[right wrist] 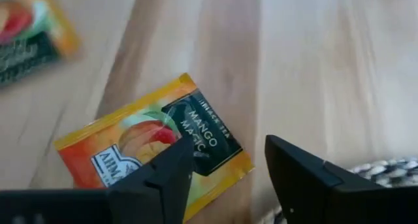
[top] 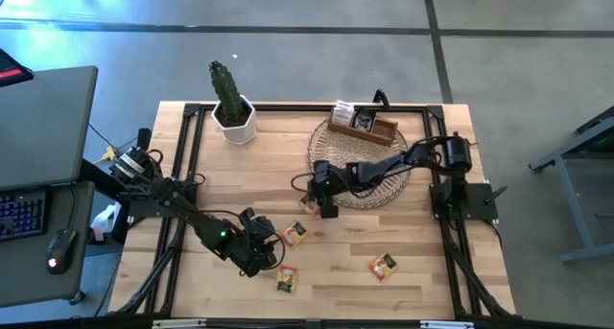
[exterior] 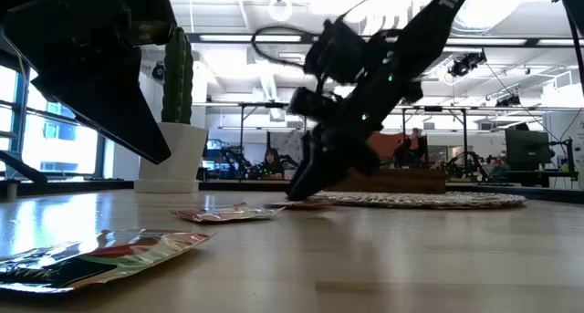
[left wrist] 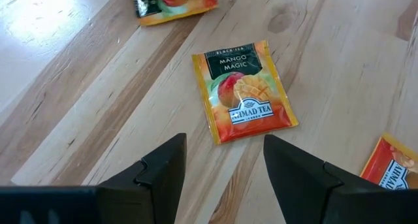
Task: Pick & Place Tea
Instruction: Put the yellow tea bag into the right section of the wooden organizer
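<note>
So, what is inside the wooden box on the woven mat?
The wooden box stands at the far edge of the woven mat. Inside it, a few tea sachets stand on edge, white and dark ones. Its walls hide their lower parts, so their number stays unclear.

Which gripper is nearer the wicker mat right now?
Right. The right gripper hovers at the edge of the wicker mat, over a tea sachet; the left gripper is farther off, toward the table's front.
</note>
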`<state>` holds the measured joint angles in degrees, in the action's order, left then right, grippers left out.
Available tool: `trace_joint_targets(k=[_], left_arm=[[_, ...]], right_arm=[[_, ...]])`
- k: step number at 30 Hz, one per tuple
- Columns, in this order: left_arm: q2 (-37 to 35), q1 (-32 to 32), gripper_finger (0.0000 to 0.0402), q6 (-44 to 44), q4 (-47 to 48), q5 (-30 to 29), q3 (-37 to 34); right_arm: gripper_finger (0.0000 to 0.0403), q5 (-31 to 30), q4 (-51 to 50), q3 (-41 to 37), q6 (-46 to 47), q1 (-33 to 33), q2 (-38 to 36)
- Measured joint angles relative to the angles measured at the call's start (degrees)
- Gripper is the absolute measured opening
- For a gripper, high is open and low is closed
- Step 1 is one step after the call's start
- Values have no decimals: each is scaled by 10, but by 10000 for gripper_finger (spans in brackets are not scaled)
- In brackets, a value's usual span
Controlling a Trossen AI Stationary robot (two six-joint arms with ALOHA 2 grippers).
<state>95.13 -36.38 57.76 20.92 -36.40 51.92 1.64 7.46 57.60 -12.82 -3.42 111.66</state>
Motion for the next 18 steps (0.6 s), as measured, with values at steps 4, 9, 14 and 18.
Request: trace_joint_targets(k=[4, 9, 14, 18], left_arm=[[0, 0, 202, 0, 0, 0, 0], [0, 0, 202, 0, 1, 0, 0], [0, 0, 202, 0, 1, 0, 0], [0, 0, 202, 0, 1, 0, 0]], right_arm=[[203, 3, 14, 2, 9, -12, 19], [200, 22, 19, 3, 20, -18, 33], [164, 68, -11, 4, 28, -26, 36], [116, 91, -23, 3, 38, -30, 36]])
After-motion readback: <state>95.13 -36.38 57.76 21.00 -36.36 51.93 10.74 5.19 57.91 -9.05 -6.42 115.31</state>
